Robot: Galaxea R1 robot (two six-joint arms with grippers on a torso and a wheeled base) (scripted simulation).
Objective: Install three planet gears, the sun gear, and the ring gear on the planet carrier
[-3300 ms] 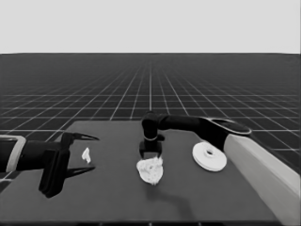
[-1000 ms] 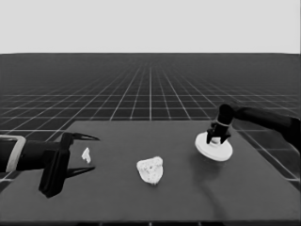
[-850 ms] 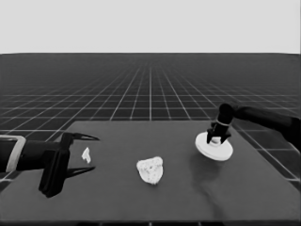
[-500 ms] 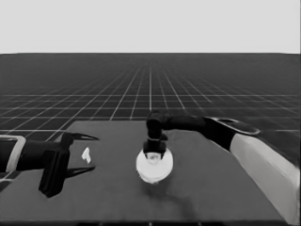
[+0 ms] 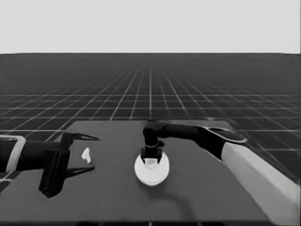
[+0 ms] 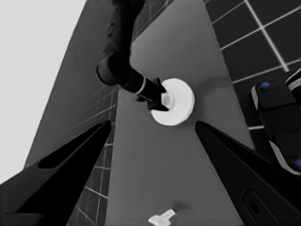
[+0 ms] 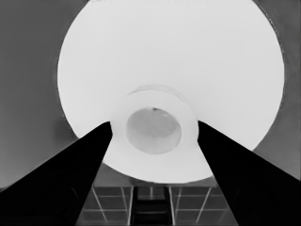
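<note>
Gripping raised hub of larger round part [image 5: 151, 170], right gripper [image 5: 152, 157] fingers pinch it from both sides, directly above, mid-table. Left gripper [image 5: 83, 151] parked w/ fingers spread over table's left end; thin white piece [image 5: 86, 155] btwn them, not held.

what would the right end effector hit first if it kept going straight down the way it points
Most likely the larger round part: the right end effector points down at its raised centre hub at mid-table, fingers either side; whether they already touch is unclear.
</note>
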